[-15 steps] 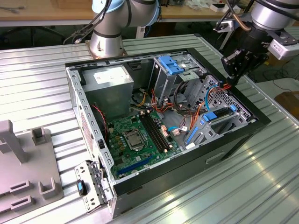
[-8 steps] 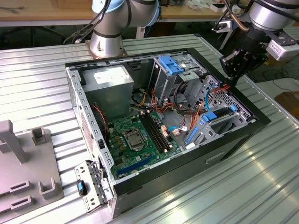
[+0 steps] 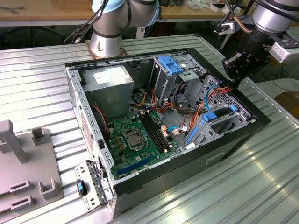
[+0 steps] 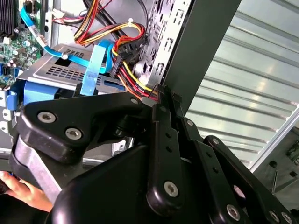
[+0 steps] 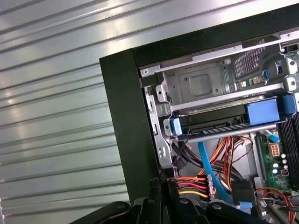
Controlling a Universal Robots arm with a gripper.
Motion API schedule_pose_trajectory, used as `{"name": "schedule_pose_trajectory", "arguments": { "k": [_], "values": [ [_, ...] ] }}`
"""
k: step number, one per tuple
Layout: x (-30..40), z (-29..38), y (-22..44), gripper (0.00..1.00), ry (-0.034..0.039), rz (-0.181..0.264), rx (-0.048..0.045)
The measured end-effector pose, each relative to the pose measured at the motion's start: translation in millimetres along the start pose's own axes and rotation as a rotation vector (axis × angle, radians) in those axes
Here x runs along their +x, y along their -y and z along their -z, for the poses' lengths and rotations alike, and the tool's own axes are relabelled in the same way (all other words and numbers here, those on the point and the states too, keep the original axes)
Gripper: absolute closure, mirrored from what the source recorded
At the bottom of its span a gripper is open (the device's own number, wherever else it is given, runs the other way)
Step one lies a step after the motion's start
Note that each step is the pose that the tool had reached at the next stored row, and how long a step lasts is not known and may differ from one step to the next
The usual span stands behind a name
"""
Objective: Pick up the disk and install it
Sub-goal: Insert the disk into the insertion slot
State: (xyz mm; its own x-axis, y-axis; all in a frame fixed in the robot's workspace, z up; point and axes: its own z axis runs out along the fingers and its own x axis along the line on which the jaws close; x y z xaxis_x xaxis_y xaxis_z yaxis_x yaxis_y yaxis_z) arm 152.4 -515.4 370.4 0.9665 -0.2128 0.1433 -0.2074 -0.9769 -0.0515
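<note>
A ribbed metal table (image 3: 261,182) carries an open computer case (image 3: 187,163). At the exterior view's right, the disk (image 3: 216,116) lies in the case's drive bay, its blue frame showing. Beyond it, in the upper right, the gripper (image 3: 233,77) hovers over the case's edge, its fingers closed on the red and yellow cable wires.
</note>
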Motion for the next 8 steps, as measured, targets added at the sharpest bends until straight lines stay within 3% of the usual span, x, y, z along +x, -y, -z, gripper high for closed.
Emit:
{"name": "schedule_pose_trajectory", "arguments": {
  "k": [8],
  "values": [
    [0.0,0.0,-0.1,0.84,-0.0081,-0.141,-0.0234]
  ]
}}
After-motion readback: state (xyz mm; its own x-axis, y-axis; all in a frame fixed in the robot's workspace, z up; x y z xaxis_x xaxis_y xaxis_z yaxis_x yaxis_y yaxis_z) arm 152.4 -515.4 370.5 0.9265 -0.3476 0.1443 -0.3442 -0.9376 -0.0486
